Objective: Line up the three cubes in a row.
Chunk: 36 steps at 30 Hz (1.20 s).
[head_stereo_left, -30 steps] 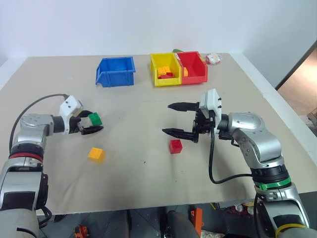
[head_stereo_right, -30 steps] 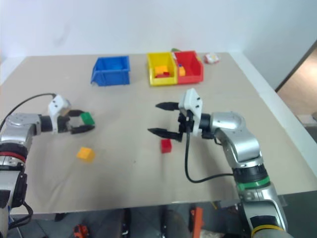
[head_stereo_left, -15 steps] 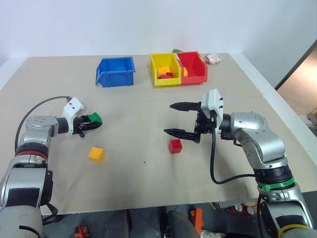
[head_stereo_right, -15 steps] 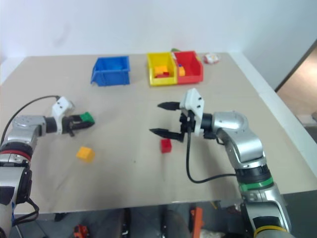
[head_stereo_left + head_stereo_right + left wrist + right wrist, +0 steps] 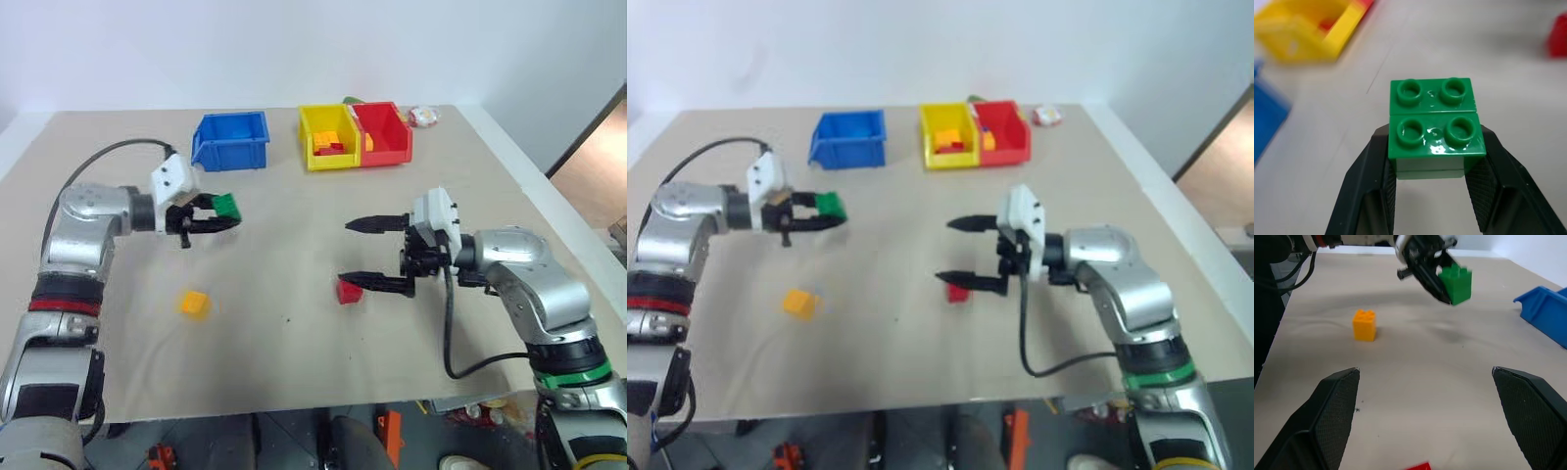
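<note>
- The left gripper (image 5: 217,217) is pinching the green cube (image 5: 226,206) between its two black fingers, holding it up off the table (image 5: 294,362), in front of the blue bin (image 5: 231,139).
- In the left wrist view the fingers (image 5: 1476,188) clamp the lower side walls of the cube, studs up, with roughly half of the block sticking out past the fingertips.
- The right gripper (image 5: 364,253) is spread wide and empty, hovering just beside the red cube (image 5: 348,291), which sits on the table under the lower finger.
- The yellow-orange cube (image 5: 194,303) rests on the table well to the left of the red one, below the raised green cube.
- The cubes look like hard, light plastic bricks: stiff, not fragile, but with smooth, glossy walls that could slip or twist in a shallow pinch.
- The flat opposite side walls seem the best place to grip, low and centred, so the base stays free to land flat.
- Being so light, a cube on the table would likely skid if a finger nudges it, so an approach should probably straddle it cleanly before closing.
</note>
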Each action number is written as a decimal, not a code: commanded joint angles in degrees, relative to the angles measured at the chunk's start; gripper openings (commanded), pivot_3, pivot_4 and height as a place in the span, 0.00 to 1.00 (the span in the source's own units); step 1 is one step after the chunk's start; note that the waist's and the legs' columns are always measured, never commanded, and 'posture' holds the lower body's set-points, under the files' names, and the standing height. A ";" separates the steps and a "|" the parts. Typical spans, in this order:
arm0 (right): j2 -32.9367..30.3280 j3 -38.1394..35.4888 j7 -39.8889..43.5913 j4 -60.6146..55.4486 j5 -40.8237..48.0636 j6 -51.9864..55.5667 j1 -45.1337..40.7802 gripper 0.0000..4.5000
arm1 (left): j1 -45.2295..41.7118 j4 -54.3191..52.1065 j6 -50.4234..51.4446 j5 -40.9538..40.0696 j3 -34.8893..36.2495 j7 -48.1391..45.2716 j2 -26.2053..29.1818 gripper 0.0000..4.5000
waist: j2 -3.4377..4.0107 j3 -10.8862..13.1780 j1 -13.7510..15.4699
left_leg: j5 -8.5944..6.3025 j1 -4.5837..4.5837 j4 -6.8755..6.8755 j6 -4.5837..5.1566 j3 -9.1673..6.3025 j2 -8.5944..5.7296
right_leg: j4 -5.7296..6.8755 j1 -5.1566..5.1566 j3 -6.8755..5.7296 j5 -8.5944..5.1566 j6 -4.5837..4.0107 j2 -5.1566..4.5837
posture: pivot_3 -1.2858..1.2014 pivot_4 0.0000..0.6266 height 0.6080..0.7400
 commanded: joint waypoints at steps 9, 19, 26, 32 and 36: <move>-3.16 -1.25 5.06 -2.77 2.24 -1.97 1.39 1.00 | 11.30 -34.59 25.43 -3.05 -8.68 11.66 -3.39 0.30 | 0.00 0.00 -0.09 | 0.03 0.15 0.26 0.01 -0.28 0.06 | 0.13 0.10 0.02 0.20 -0.08 0.22 | 0.52 0.24 0.98; -1.74 -0.15 3.85 -2.56 0.73 -3.10 1.48 1.00 | 12.78 -36.93 26.60 -3.11 -11.90 14.76 -4.31 0.30 | 0.00 0.00 0.01 | 0.03 0.28 0.28 0.02 -0.22 0.01 | 0.11 0.19 0.21 0.25 -0.03 0.21 | 0.52 0.24 0.98; -1.70 -0.33 3.75 -2.67 0.13 -3.47 1.68 1.00 | 12.31 -35.09 27.76 -1.46 -15.83 15.53 -4.07 0.30 | 0.00 0.00 0.09 | 0.03 0.28 0.28 0.02 -0.21 0.01 | 0.10 0.19 0.23 0.26 -0.03 0.21 | 0.52 0.24 0.98; -1.73 -0.42 3.59 -2.86 -0.04 -3.58 2.03 1.00 | 12.08 -34.53 27.80 -1.25 -16.37 17.42 -5.08 0.30 | 0.00 0.00 0.09 | 0.03 0.27 0.28 0.02 -0.21 0.01 | 0.10 0.19 0.24 0.26 -0.03 0.22 | 0.52 0.24 0.98; -1.82 -0.60 3.67 -2.77 -0.12 -3.78 2.26 1.00 | 12.03 -34.03 27.25 -0.86 -16.77 17.08 -4.34 0.30 | 0.00 0.00 0.09 | 0.03 0.27 0.28 0.02 -0.21 0.00 | 0.10 0.18 0.26 0.25 -0.03 0.21 | 0.52 0.24 0.98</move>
